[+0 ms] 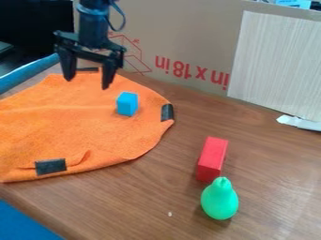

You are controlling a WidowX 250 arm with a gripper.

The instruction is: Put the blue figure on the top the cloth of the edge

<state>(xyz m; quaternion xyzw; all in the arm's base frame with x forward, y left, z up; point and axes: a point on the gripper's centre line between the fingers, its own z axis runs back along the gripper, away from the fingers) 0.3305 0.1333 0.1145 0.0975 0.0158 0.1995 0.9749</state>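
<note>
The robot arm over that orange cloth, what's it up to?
It isn't holding anything right now. The black gripper hangs open above the orange cloth, near the blue block that lies on it. A red block and a green pear-shaped thing sit on the bare wood.

A cloth [94,126] bearing a cube [127,104] is lying by the bench's [144,201] left edge; rightward, a pear [219,199] is resting before a block [212,157].

Black robot arm [94,26] at eleven o'clock, gripper [87,83] hanging beneath it, two fingers spread apart, tips toward six o'clock
</note>
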